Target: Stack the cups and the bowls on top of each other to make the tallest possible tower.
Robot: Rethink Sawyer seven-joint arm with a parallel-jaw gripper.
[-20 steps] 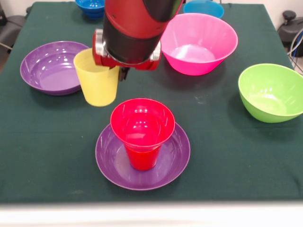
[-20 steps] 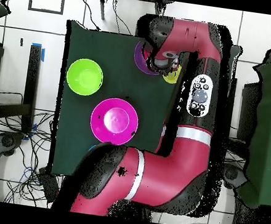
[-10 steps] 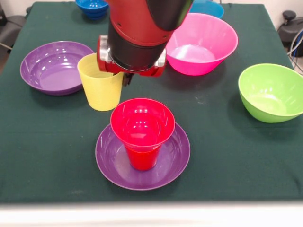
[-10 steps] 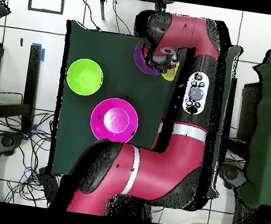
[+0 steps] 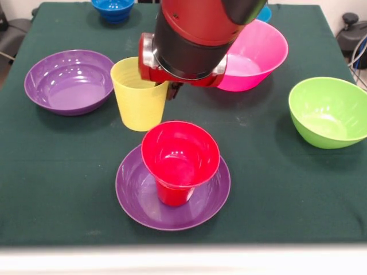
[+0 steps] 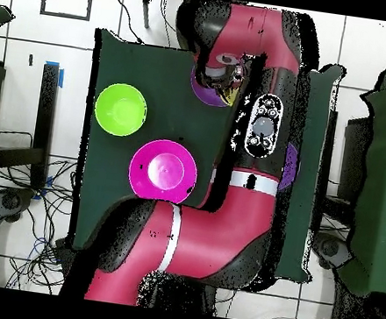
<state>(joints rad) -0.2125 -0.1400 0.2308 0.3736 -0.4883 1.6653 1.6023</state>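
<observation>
Near the table's front edge, at its middle, we see a shallow purple bowl (image 5: 133, 197) with the red cup (image 5: 179, 160) standing in it, mouth up and leaning a little; that pair is the start of the tower. Just behind it and to the picture's left hangs the yellow cup (image 5: 137, 98), upright and clear of the cloth, its rim tucked under the gripper (image 5: 170, 89). We judge the fingers clamped on the yellow cup's wall on the side nearest the wrist, though the wrist hides most of them; only a dark tip shows beside the rim.

The second purple bowl (image 5: 69, 80) sits by the left edge, the pink bowl (image 5: 261, 48) toward the far edge, the lime green bowl (image 5: 327, 112) by the right edge, and a dark blue bowl (image 5: 113, 8) at the far edge. Overhead, the arm covers the cups.

To our eye these are light, thin, glossy plastic: stiff enough for a rim pinch, yet slippery and easily tipped. A pinch over the rim wall suits the tumblers. The tilted red cup looks unsteady, so we would lower the yellow one gently and straight
</observation>
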